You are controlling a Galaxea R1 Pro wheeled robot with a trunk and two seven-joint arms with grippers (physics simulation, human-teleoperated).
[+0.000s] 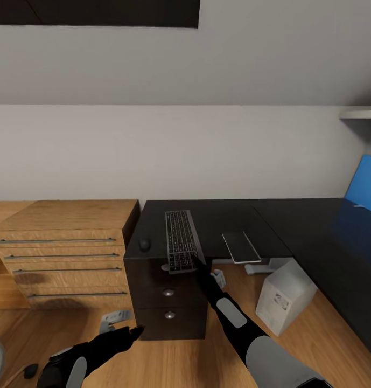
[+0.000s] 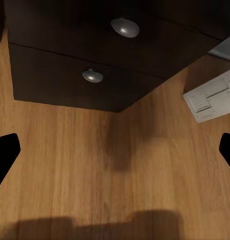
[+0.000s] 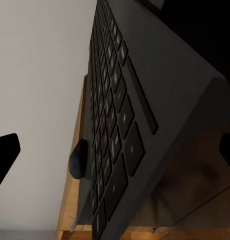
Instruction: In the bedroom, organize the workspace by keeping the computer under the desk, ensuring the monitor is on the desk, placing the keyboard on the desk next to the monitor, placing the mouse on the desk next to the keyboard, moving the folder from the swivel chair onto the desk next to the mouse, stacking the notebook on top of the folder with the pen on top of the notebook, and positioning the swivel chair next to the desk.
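Note:
The keyboard (image 1: 181, 240) lies lengthwise on the left end of the black desk (image 1: 293, 215), its near end poking over the front edge. The mouse (image 1: 145, 244) sits just left of it. My right gripper (image 1: 198, 263) is at the keyboard's near right corner, open; in its wrist view the keyboard (image 3: 115, 125) is very close between the spread fingertips (image 3: 5, 155), the mouse farther off beyond it. My left gripper (image 1: 137, 330) hangs open low over the floor, in front of the desk drawers (image 2: 92, 76). The white computer (image 1: 285, 296) stands on the floor under the desk.
A light wooden drawer cabinet (image 1: 67, 253) stands against the desk's left side. A grey flat plate (image 1: 240, 247) sticks out at the desk's inner edge. A blue upright panel (image 1: 365, 186) is at far right. A chrome leg (image 1: 112, 319) and black wheel (image 1: 30, 371) lie low left.

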